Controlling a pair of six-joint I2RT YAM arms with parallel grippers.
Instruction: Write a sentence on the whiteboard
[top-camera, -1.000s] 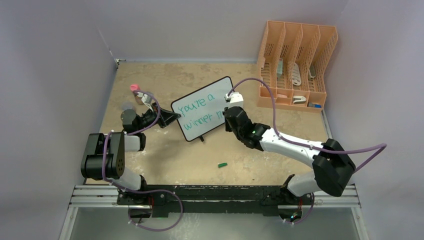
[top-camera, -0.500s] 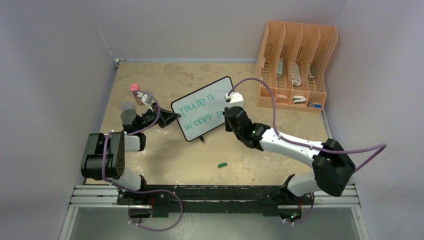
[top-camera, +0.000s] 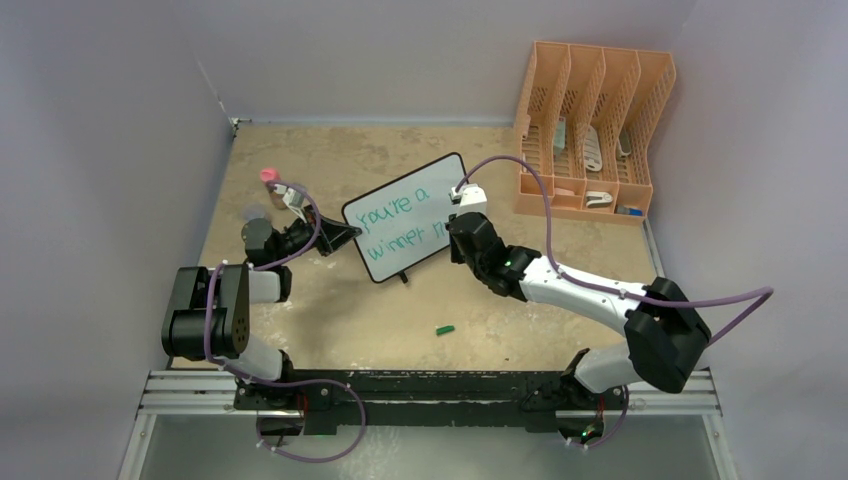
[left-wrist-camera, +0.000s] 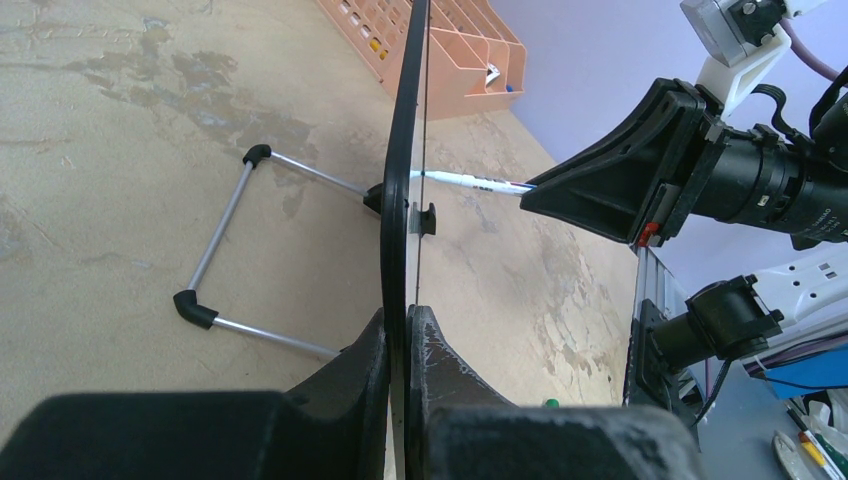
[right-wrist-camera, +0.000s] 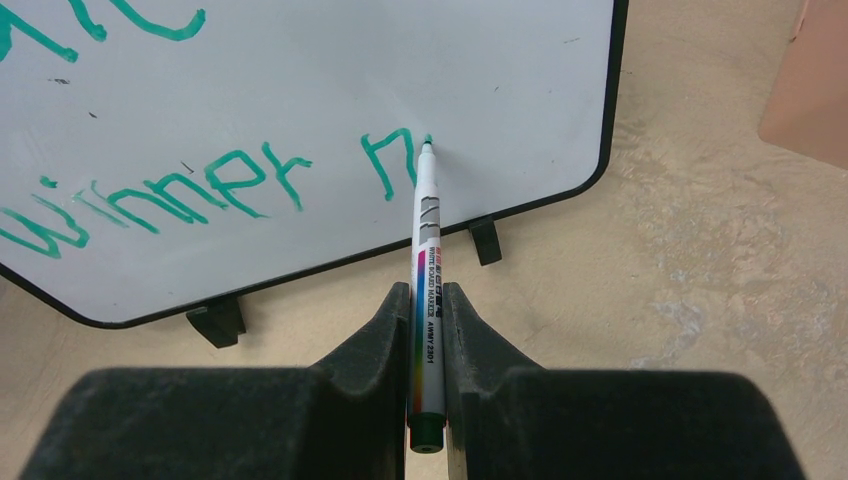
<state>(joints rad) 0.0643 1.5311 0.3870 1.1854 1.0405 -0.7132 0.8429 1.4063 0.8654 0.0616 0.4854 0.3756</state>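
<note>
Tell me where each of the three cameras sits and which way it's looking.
Top external: above and behind the arms, looking down at the table; both arms, left gripper, right gripper show.
Left wrist: looks along the whiteboard edge; its fingers clamp it.
Right wrist: faces the sentence; its fingers hold the marker.
Shared: all three show the whiteboard.

Whiteboard (top-camera: 405, 217) stood mid table (top-camera: 300, 160), rack (top-camera: 590, 130) behind to its right, small loose piece (top-camera: 446, 328) before it, marker (right-wrist-camera: 425, 270) tip on its face
</note>
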